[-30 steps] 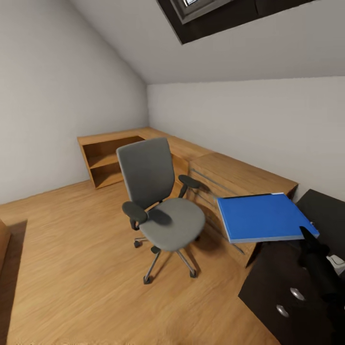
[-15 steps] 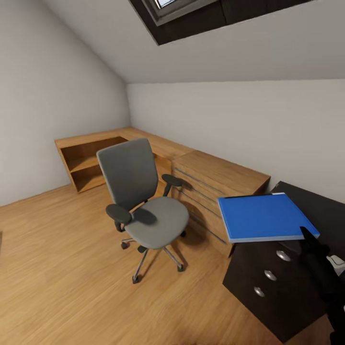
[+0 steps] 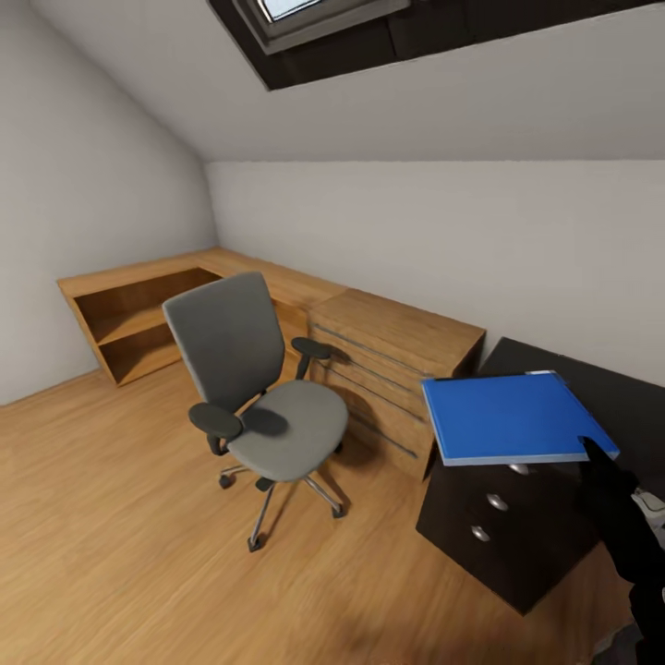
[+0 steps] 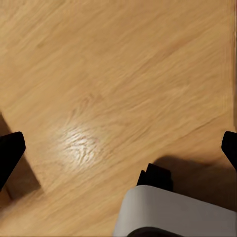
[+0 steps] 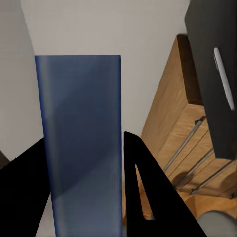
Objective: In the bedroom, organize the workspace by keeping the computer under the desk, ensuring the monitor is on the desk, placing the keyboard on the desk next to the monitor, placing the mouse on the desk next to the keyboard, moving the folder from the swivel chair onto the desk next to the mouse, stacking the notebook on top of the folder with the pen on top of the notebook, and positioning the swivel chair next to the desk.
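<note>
While held level above the black counter (image 3: 610, 388), the folder (image 3: 508, 417) runs its long axis roughly 9-to-3 in the head view, pale edge facing the camera. Right gripper (image 3: 600, 454) is clamped on its 4 o'clock corner. Left gripper (image 4: 118, 148): jaws spread over wood floor (image 4: 123, 74). Swivel chair (image 3: 263, 388) sits at the folder's 9 o'clock, beside the wooden drawer cabinet (image 3: 397, 369), under a sloped ceiling.

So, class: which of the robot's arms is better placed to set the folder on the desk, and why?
The right: its gripper already holds the blue folder by the black desk. The left gripper faces the floor.
</note>
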Robot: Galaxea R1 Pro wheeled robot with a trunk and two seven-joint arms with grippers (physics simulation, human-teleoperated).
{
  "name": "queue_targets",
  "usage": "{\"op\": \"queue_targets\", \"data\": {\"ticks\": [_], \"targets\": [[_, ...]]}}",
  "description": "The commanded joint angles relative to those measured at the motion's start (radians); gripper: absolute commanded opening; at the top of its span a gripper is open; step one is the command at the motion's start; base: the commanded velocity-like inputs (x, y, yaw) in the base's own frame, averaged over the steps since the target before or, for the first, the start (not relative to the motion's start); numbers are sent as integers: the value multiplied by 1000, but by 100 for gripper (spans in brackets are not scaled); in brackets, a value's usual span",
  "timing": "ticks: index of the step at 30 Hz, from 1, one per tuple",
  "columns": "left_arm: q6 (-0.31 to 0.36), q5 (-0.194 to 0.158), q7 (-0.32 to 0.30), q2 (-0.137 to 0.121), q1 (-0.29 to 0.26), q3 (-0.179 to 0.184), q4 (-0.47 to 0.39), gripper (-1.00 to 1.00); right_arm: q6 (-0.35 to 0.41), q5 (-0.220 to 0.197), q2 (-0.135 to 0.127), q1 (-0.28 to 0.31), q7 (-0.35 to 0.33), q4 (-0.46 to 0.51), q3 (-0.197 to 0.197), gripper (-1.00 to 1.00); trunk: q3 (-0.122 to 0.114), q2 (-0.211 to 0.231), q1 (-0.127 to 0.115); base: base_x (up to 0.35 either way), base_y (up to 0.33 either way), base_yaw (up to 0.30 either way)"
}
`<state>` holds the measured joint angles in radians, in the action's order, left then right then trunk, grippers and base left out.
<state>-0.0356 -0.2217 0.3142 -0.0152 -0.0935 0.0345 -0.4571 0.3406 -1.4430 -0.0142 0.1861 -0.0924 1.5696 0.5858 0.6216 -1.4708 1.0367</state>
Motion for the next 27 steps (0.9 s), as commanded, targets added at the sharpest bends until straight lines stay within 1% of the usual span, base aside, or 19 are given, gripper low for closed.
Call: {"op": "queue_targets", "data": {"ticks": [1,7,12,15,20,27], "targets": [[-4,-10,4,0,0,4,0,100,3,-5,0,1,-1,0,2,-100,-2,7,-4,-5,33,-275],[-32,-10,3,0,0,4,1,100,-26,-5,0,1,-5,0,1,-100,-21,49,-27,-2,9,-277],[-42,-10,5,-1,0,5,1,100,-31,-6,0,1,-4,0,-14,-100,-38,84,-46,0,1,-221],[-44,-10,5,-2,0,5,1,100,-25,-6,-1,1,-1,0,-33,-100,-48,105,-58,0,0,-61],[-44,-10,5,0,0,4,3,100,-24,-7,0,1,-2,0,-40,-100,-66,140,-77,0,0,-11],[-44,-10,5,-3,0,4,3,100,-29,-6,-1,1,-4,0,-39,-100,-99,189,-104,0,0,0]]}}
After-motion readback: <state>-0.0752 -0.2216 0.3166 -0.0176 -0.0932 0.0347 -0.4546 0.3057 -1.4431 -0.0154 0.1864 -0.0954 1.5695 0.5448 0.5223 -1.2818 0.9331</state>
